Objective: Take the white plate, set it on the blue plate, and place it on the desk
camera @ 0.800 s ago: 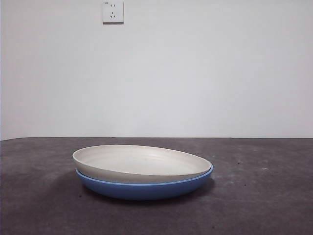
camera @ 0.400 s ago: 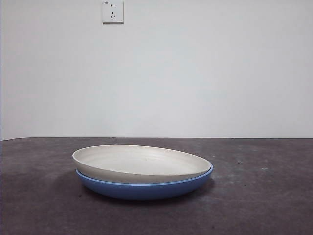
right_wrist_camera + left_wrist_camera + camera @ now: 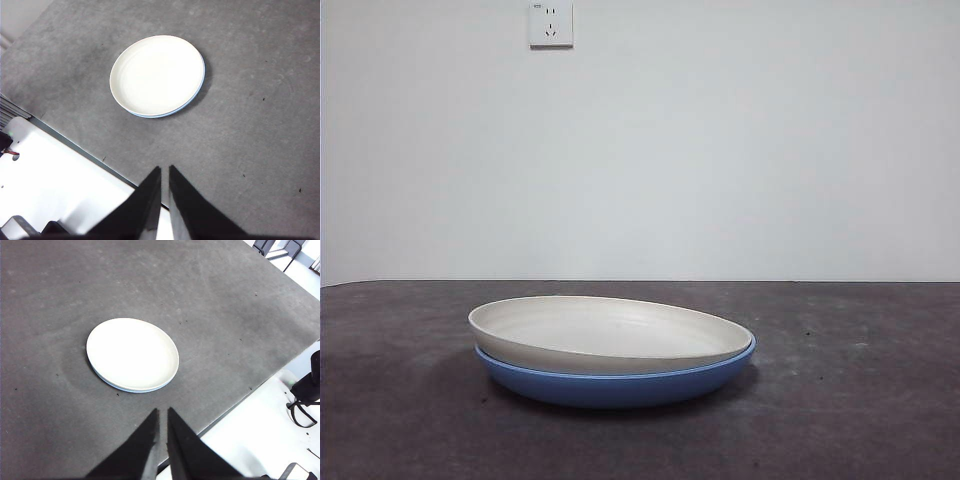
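The white plate (image 3: 605,332) lies nested in the blue plate (image 3: 620,386) on the dark desk (image 3: 860,400), a little left of the middle in the front view. Only a thin blue edge shows under the white plate in the left wrist view (image 3: 132,354) and in the right wrist view (image 3: 157,75). My left gripper (image 3: 162,415) is shut and empty, held high above the desk's edge, well away from the plates. My right gripper (image 3: 165,172) is shut and empty, also high and apart from the plates. Neither arm shows in the front view.
A white wall with a socket (image 3: 551,23) stands behind the desk. The desk's edge (image 3: 235,405) and a white surface beyond it show in both wrist views. Dark stands (image 3: 305,395) stand off the desk.
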### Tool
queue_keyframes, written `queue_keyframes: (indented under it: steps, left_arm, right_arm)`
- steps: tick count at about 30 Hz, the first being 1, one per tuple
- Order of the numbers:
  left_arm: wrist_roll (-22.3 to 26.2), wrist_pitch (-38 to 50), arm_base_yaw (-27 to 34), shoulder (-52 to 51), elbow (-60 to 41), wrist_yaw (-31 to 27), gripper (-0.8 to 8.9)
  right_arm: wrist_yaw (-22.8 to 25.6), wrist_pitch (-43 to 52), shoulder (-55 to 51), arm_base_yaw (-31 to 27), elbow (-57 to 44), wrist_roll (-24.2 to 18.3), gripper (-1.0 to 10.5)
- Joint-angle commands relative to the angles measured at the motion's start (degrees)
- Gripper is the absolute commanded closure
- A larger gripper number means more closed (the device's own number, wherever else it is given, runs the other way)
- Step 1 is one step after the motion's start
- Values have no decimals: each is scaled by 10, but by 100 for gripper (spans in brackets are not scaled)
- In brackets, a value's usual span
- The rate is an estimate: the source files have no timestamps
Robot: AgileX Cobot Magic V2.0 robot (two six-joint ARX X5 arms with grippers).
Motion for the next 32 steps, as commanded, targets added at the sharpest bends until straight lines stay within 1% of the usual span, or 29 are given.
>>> queue_keyframes:
  steps: [1, 5, 8, 11, 14, 15, 16, 18, 20, 21, 23, 24, 27, 30, 32]
  left_arm:
    - [1, 6, -4, 2, 5, -2, 789]
    - [1, 8, -2, 2, 4, -2, 789]
    - [1, 8, 27, 3, 3, -2, 789]
    - [1, 10, 85, 3, -6, -1, 789]
    - [7, 11, 163, -1, -29, -2, 789]
    - [36, 18, 191, -3, -43, -9, 789]
    - [49, 33, 218, -7, -60, -12, 789]
    - [48, 88, 257, -18, -103, -18, 789]
    - [45, 192, 293, -35, -170, -27, 789]
    - [34, 256, 308, -44, -210, -27, 789]
    - [12, 369, 328, -62, -285, -27, 789]
    - [12, 426, 336, -72, -326, -27, 789]
    - [11, 563, 350, -107, -440, -33, 789]
    - [11, 655, 355, -152, -540, -38, 789]
    - [11, 687, 354, -183, -593, -42, 789]
  right_arm:
    - [1, 7, 3, 3, 9, -5, 924]
    - [1, 6, 3, 3, 9, -5, 924]
    - [1, 7, 3, 3, 9, -5, 924]
    - [2, 6, 3, 3, 9, -5, 924]
    - [1, 6, 3, 3, 9, -5, 924]
    - [1, 6, 3, 3, 9, -5, 924]
    - [1, 6, 3, 3, 9, -5, 924]
    - [1, 7, 3, 3, 9, -5, 924]
    - [1, 7, 3, 3, 9, -5, 924]
    - [1, 7, 3, 3, 9, -5, 924]
    - [1, 6, 3, 3, 9, -5, 924]
    - [1, 7, 3, 3, 9, -5, 924]
    - [1, 6, 3, 3, 9, -5, 924]
    - [2, 6, 3, 3, 9, -5, 924]
    - [1, 6, 3, 3, 9, -5, 924]
